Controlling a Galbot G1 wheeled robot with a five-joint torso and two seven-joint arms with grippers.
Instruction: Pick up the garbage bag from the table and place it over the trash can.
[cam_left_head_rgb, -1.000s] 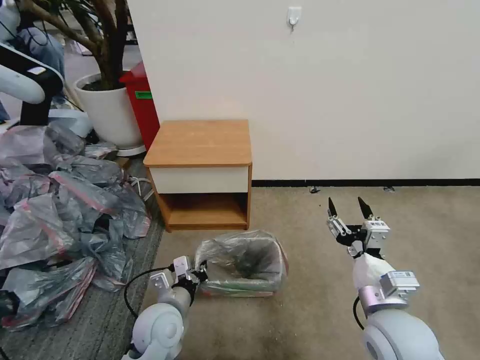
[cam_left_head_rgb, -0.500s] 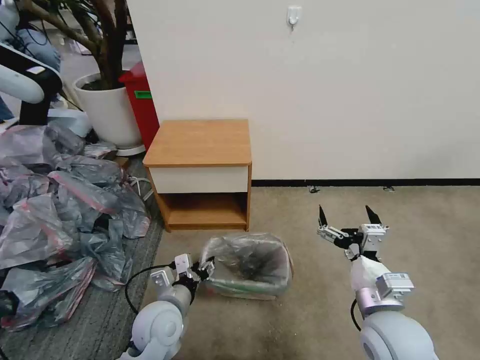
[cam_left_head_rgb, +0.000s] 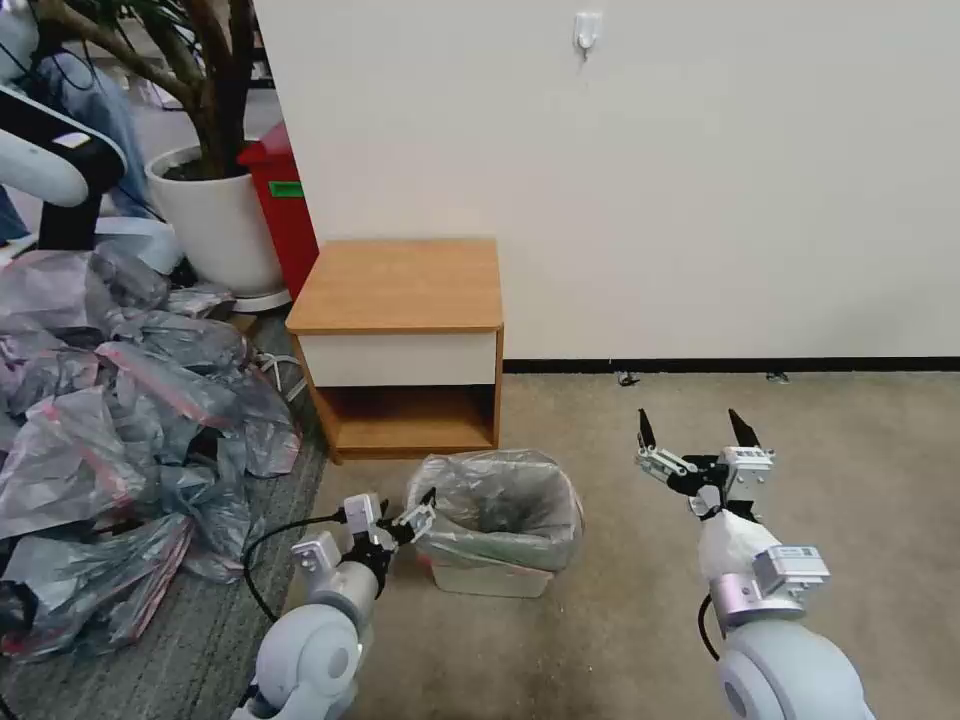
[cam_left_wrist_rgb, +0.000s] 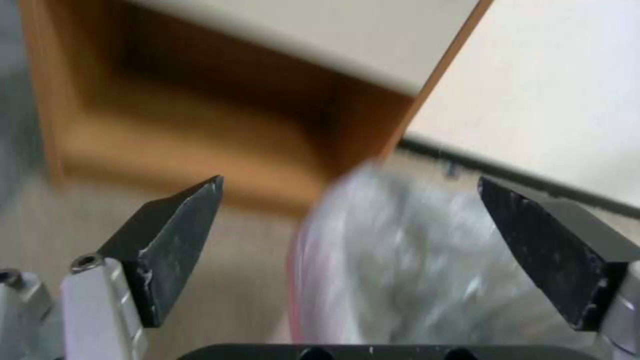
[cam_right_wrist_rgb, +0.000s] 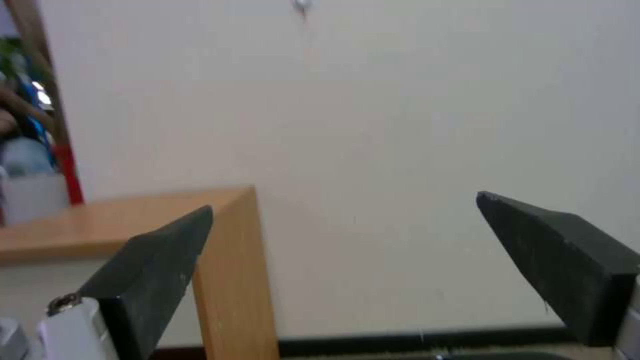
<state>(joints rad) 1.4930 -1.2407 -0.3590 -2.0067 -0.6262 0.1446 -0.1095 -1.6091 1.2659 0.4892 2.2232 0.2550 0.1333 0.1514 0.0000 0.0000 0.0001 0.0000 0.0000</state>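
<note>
Grey garbage bag (cam_left_head_rgb: 497, 497) lining trash can (cam_left_head_rgb: 492, 578), left claw (cam_left_head_rgb: 412, 513) beside

My left hand (cam_left_head_rgb: 412, 512) ends in two black wedge-shaped fingertips (cam_left_wrist_rgb: 175, 235), scuffed with pale flecks and bolted to silver-grey metal links; a dark hex screw sits in the link near one of them. Behind it come small white blocks, a black wrist piece and a rounded pale-grey forearm shell, with a thin black cable looping off its side. My right hand (cam_left_head_rgb: 692, 437) has the same pointed black tips (cam_right_wrist_rgb: 153, 260) on silver linkages, a white square housing with a small printed label, a white wrapped wrist, a lilac-grey ring and another labelled white box above the glossy grey shell.
</note>
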